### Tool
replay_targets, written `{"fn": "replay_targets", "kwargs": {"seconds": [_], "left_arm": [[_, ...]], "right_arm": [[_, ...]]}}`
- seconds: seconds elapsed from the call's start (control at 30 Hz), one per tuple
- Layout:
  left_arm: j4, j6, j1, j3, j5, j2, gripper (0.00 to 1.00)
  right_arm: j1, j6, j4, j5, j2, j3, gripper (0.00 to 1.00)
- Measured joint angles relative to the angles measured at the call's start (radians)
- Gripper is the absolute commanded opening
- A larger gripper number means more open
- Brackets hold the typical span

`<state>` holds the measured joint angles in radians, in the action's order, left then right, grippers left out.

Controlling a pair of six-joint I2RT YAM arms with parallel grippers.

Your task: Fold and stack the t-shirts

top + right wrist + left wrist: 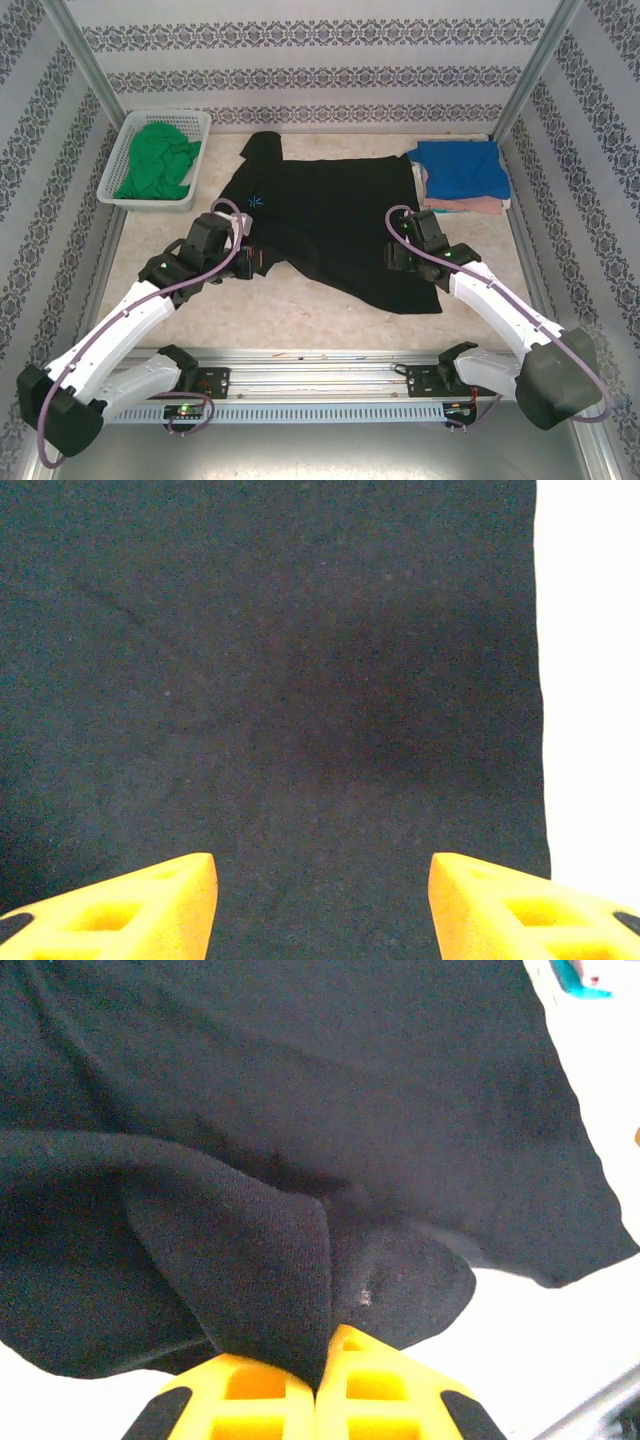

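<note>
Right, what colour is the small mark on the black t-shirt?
Light blue; the mark shows best in the top external view.

**A:** What lies where on your table (300, 310)?

**B:** Your big shirt (330, 215) is spread mid-table. Behind it, to your left, the basket (120, 150) holds a loose shirt (155, 165).

**A:** And to your right?

**B:** At the back, just beside the big shirt, the top shirt (460, 168) lies on the bottom shirt (465, 206). Your left gripper (258, 262) is at the big shirt's near left edge, and your right gripper (395, 255) is over its right side.
</note>
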<state>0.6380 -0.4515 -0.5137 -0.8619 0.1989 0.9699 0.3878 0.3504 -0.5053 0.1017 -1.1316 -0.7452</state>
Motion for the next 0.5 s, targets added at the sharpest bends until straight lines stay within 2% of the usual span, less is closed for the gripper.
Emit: {"fn": "replay_targets", "kwargs": {"seconds": [0.2,0.3,0.4,0.47,0.5], "left_arm": [[0.236,-0.080,-0.150,-0.006,-0.017,0.021,0.00],[0.286,-0.119,-0.243,-0.006,-0.011,0.016,0.00],[0.301,-0.144,-0.299,-0.002,0.022,0.005,0.01],[0.305,-0.160,-0.310,0.010,0.037,-0.013,0.20],[0.309,-0.168,-0.312,0.020,0.042,-0.029,0.21]], "right_arm": [[0.001,0.014,-0.027,-0.001,0.001,0.002,0.59],[0.001,0.014,-0.030,0.000,0.001,0.011,0.60],[0.002,0.014,-0.031,0.000,-0.005,0.024,0.60],[0.011,0.014,-0.026,0.002,-0.020,0.024,0.61],[0.021,0.015,-0.025,0.004,-0.031,0.023,0.61]]}}
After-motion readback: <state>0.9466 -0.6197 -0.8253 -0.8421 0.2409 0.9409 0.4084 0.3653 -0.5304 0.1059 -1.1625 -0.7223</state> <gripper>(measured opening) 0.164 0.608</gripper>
